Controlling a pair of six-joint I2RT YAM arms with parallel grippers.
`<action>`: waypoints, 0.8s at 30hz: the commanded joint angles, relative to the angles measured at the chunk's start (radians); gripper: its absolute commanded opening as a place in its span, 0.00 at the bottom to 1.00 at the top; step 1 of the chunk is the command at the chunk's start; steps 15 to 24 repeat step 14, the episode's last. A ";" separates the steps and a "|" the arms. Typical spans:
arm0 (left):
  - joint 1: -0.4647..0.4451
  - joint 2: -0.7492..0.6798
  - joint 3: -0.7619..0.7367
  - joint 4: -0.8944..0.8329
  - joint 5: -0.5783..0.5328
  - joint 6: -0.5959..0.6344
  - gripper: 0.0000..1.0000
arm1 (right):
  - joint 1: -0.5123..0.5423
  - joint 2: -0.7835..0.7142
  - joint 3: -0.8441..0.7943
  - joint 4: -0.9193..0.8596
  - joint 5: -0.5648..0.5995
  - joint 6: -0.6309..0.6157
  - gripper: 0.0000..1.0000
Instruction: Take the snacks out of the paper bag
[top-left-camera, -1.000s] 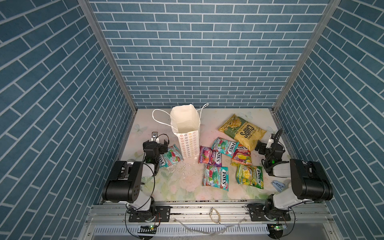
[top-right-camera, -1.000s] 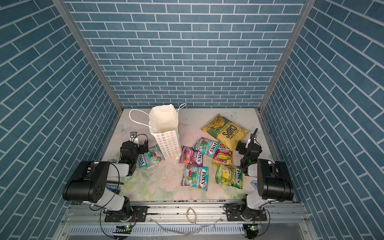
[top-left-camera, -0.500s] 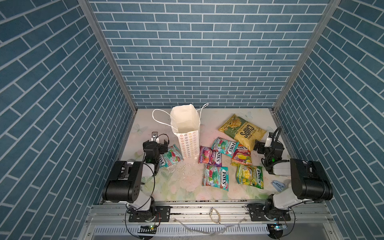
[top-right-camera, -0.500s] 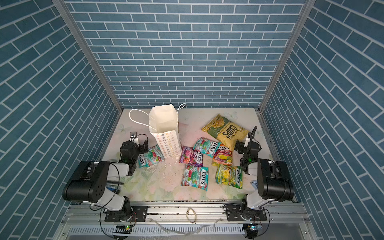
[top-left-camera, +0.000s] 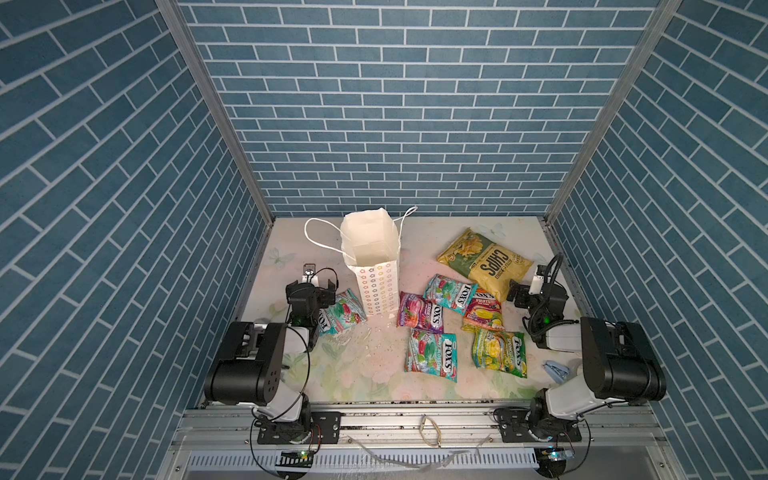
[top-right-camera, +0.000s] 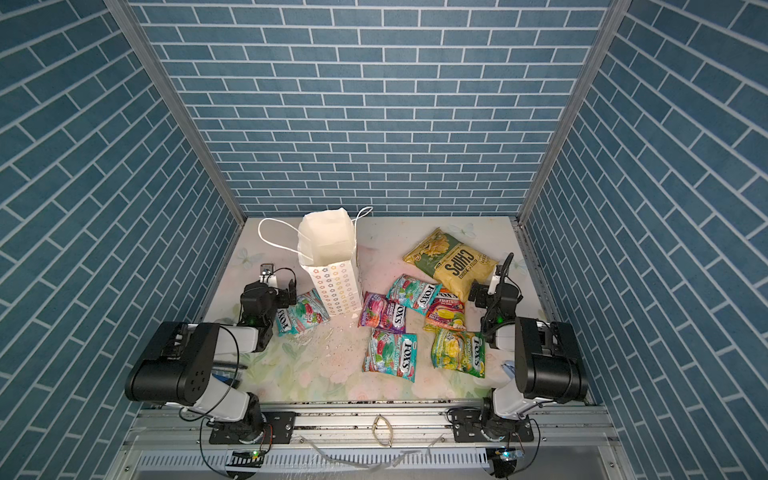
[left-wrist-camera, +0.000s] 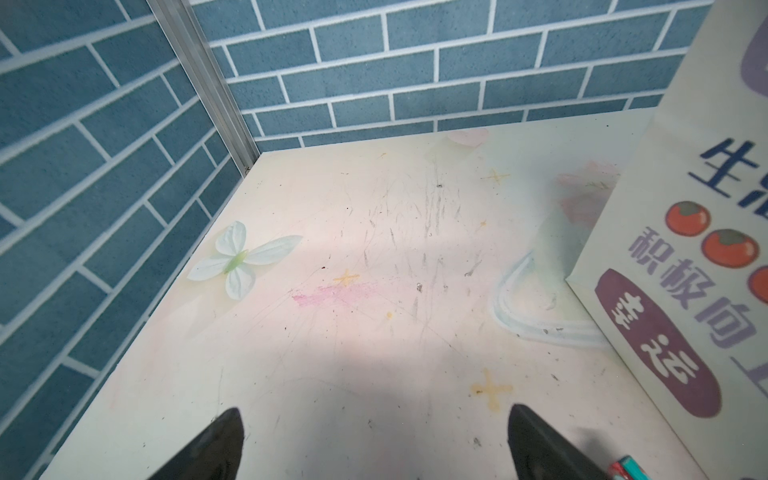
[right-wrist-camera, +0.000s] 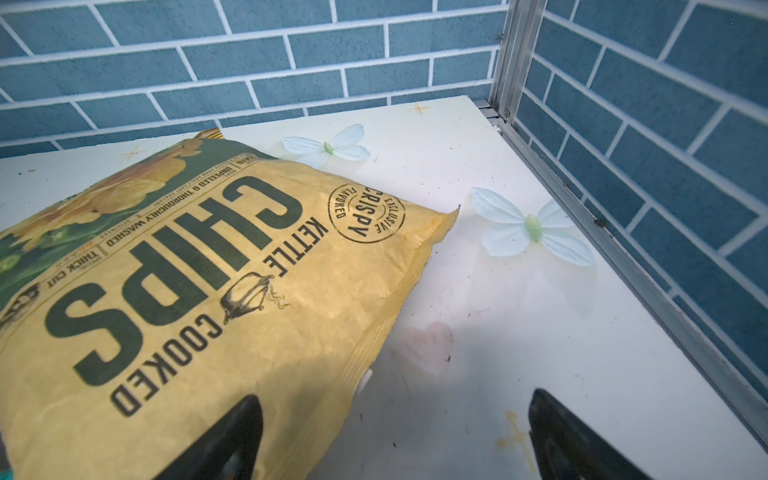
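Note:
The paper bag (top-left-camera: 376, 286) stands upright at the back left with its mouth open, and only white interior shows in both top views. The yellow-green chips bag (top-left-camera: 486, 259) lies flat at the back right. Five FOX'S pouches (top-left-camera: 432, 357) lie in the middle, and a sixth teal pouch (top-left-camera: 343, 318) lies left of the bag. My left gripper (top-left-camera: 311, 287) is open and empty over bare table (left-wrist-camera: 374, 291), beside the paper bag's side (left-wrist-camera: 685, 208). My right gripper (right-wrist-camera: 395, 432) is open at the chips bag's (right-wrist-camera: 208, 270) near corner, one finger (right-wrist-camera: 232, 436) above its edge.
A small blue clip (top-left-camera: 555, 370) lies near the right arm's base. Crumbs (top-left-camera: 374, 338) are scattered in front of the paper bag. Brick-patterned walls close in the left, back and right sides. A rubber band (top-left-camera: 430, 428) lies on the front rail.
The right gripper has shifted a little by the chips bag's corner. The left arm, the paper bag and the snacks lie as before.

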 joint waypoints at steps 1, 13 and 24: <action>0.001 -0.002 0.009 0.001 0.002 0.004 1.00 | 0.005 0.006 0.014 0.000 -0.007 -0.043 0.99; 0.001 -0.003 0.009 0.001 0.003 0.004 1.00 | 0.004 0.007 0.018 -0.005 -0.012 -0.042 0.99; 0.001 -0.003 0.009 0.001 0.003 0.004 1.00 | 0.004 0.008 0.017 -0.003 -0.014 -0.042 0.99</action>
